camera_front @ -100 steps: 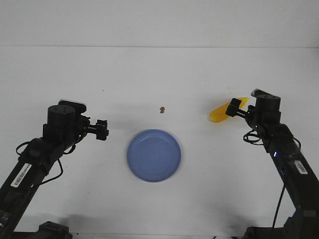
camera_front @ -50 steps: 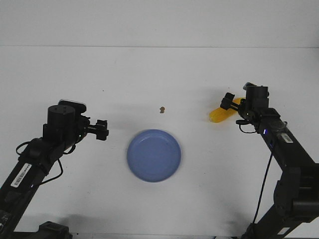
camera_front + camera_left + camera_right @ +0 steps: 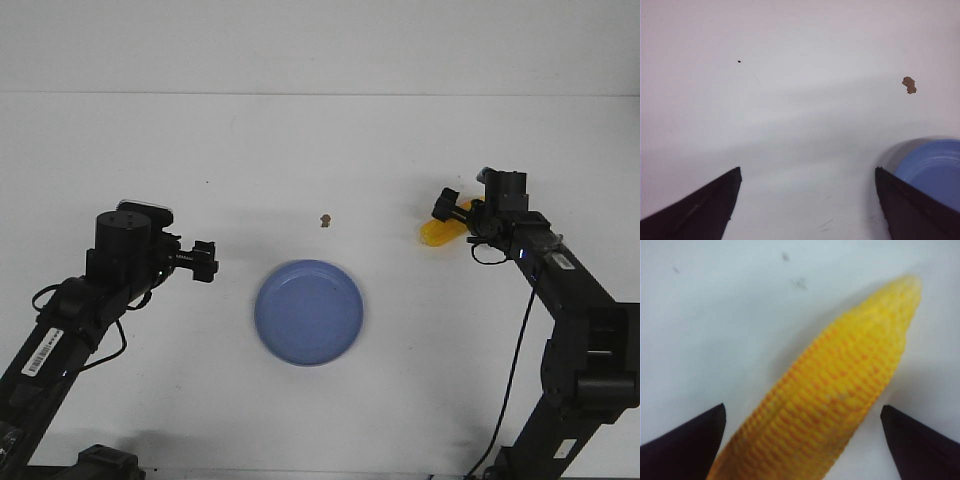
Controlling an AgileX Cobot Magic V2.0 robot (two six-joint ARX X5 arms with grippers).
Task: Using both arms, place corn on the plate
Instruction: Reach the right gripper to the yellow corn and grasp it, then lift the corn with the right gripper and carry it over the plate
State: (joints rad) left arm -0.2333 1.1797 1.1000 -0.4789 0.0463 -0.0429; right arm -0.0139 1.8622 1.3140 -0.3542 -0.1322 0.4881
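Nearest the camera, the plate (image 3: 308,312) lies bare in the middle of the white surface (image 3: 320,150), in the same spot as a second ago. Just left of it hangs the left gripper (image 3: 205,261), unmoved across all three front views; its wrist camera shows the two fingers (image 3: 705,210) spread wide with only bare surface between them, the blue rim (image 3: 935,170) of the plate beside one tip and a small brown speck (image 3: 909,84) further off. That arm is idle and empty.

Further back and to the right, the change is all on the right arm. Over the last second the right gripper (image 3: 447,208) has swung from above the thin end of the corn (image 3: 437,232) to a lower, more reached-out pose over its middle, and the arm has stretched forward. The corn itself lies on the surface well right of the plate, close to where it was. In the right wrist view the cob (image 3: 835,405) fills the gap between the parted fingers (image 3: 685,435), which stand clear on either side with no contact visible.

So, as a judgement, the approach looks nearly finished and the grasp not yet made: the fingers are lined up astride the cob and need to close before any carry toward the plate.
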